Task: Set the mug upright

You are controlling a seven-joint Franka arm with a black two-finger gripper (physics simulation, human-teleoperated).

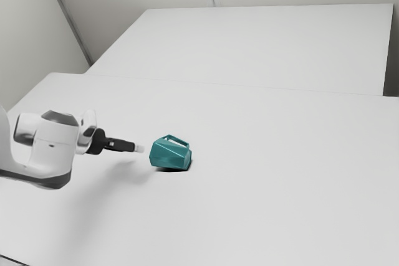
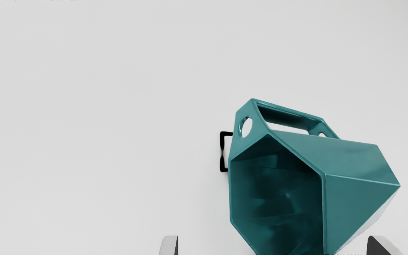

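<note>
glossy teal mug point(image 1: 170, 154), smooth matt table point(image 1: 262, 185)

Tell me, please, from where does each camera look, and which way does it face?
Exterior view: beside the arm, looking down across the table; arm and claw at the exterior view's left.
Wrist view: on the hand, facing the mug's open mouth; two fingertips at the bottom edge.
Both share the teal mug, on its side, and table.
</note>
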